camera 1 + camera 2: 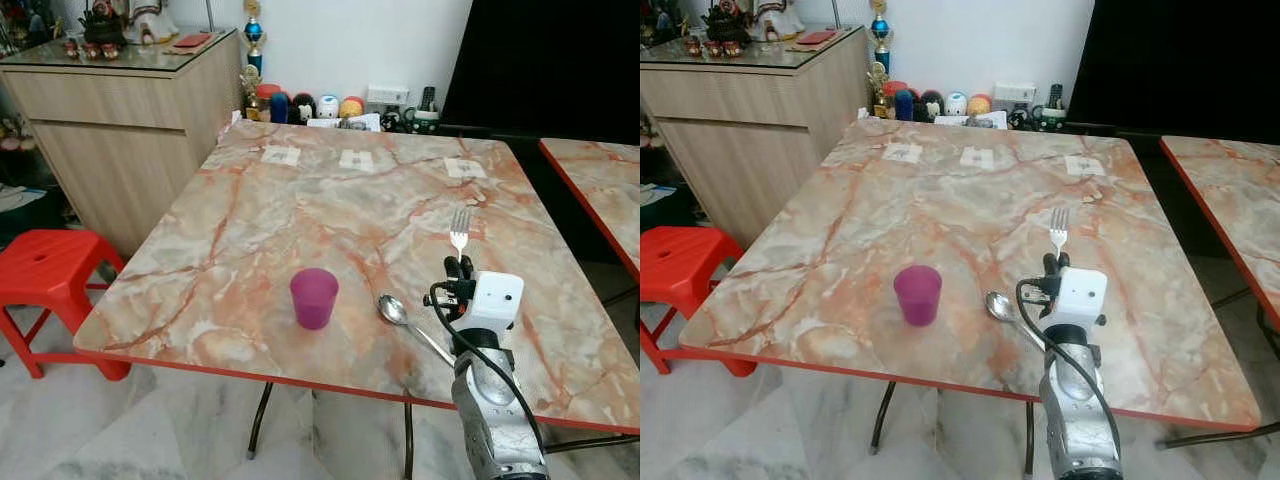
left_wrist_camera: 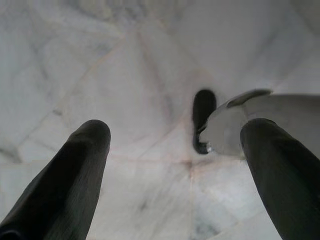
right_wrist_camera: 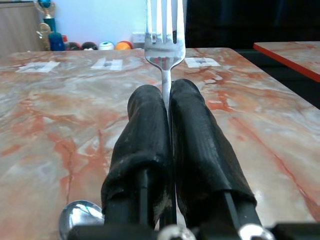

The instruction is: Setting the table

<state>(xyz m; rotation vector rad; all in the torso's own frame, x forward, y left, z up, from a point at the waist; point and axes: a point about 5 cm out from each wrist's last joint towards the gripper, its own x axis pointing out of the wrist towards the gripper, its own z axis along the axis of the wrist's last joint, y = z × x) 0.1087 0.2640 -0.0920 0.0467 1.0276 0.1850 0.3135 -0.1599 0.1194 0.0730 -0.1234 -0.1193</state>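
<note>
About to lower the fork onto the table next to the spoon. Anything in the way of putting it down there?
Nothing visible. The right gripper holds the fork above bare table, right of the spoon; the purple cup stands further left.

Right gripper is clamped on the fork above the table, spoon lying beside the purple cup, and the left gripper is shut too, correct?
Not quite: the left gripper is open, its two fingers spread wide over the floor in the left wrist view. The rest stands: the right gripper is shut on the fork above the table, and the spoon lies beside the purple cup.
</note>
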